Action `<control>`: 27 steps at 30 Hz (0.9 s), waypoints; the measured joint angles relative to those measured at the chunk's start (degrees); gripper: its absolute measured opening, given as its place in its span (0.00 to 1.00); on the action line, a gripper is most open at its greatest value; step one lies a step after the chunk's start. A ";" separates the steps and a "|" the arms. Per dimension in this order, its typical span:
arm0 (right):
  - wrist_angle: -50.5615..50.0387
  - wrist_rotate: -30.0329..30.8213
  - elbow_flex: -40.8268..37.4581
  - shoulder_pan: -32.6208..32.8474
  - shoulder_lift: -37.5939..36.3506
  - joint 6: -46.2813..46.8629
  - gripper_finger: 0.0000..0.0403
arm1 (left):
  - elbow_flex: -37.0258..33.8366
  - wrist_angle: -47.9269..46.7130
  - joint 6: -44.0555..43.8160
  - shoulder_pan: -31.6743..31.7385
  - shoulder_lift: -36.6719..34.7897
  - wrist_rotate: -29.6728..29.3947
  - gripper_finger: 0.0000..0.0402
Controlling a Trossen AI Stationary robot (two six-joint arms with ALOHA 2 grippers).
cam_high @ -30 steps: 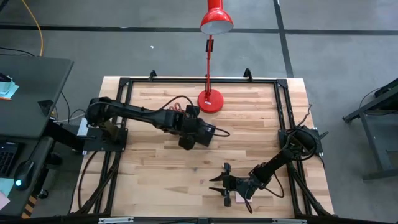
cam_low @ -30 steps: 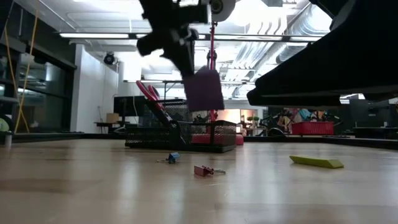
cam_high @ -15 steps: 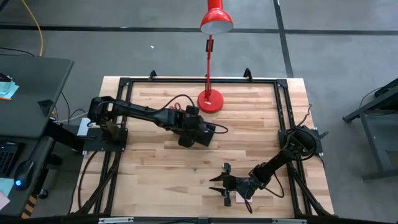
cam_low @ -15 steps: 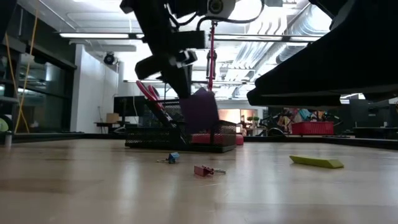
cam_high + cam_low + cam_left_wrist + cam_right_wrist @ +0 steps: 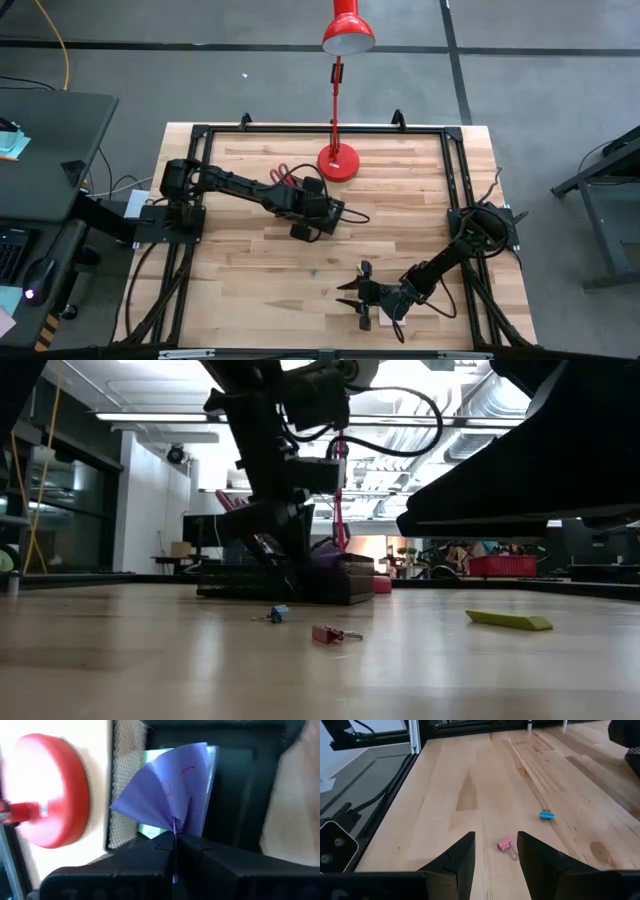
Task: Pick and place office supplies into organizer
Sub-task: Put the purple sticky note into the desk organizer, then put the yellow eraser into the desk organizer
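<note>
1. My right pincer (image 5: 495,857): fingers spread, nothing between them, low over the table's near edge at about 5 o'clock from the table's middle.
2. Pink binder clip (image 5: 506,844): on the wood just ahead of that pincer's tips, in line with the gap.
3. Blue binder clip (image 5: 547,814): farther ahead, off toward 11 o'clock from the pink one.
4. Yellow eraser: flat on the table, well apart from both clips.
5. My left pincer (image 5: 175,842): fingers pressed together, pinching a purple sticky-note pad (image 5: 167,790) by one edge.
6. Organizer (image 5: 235,785): black mesh; the pad hangs into its compartment.
7. Red lamp base (image 5: 47,802): just beside the organizer.
</note>
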 joint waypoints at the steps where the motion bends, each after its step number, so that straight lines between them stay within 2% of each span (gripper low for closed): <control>1: -0.09 -0.01 0.00 0.00 0.00 0.00 0.35 | 0.15 0.28 -0.33 -0.02 0.00 -0.78 0.00; 4: -0.08 -0.08 0.00 0.00 0.00 0.02 0.35 | 0.31 0.15 -0.31 0.06 -0.31 -0.49 0.01; 7: -0.12 -0.08 0.00 0.00 0.00 -0.02 0.35 | 0.37 0.02 -0.46 0.11 -0.50 -0.03 0.07; 14: -1.18 -0.12 0.00 0.00 0.00 0.68 0.35 | 0.38 -4.00 -3.20 0.07 -0.50 0.39 0.40; 18: -1.36 -0.15 0.00 0.00 0.00 0.87 0.35 | 0.51 -4.21 -3.08 -0.79 -0.83 -7.84 0.59; 21: -1.37 -0.04 0.00 0.01 0.00 0.87 0.35 | 0.33 -3.57 -2.26 -2.19 -0.95 -16.23 0.67; 27: -1.39 -0.02 0.00 0.00 0.02 0.91 0.35 | 0.63 -2.56 -1.82 -5.19 -1.85 -15.07 0.76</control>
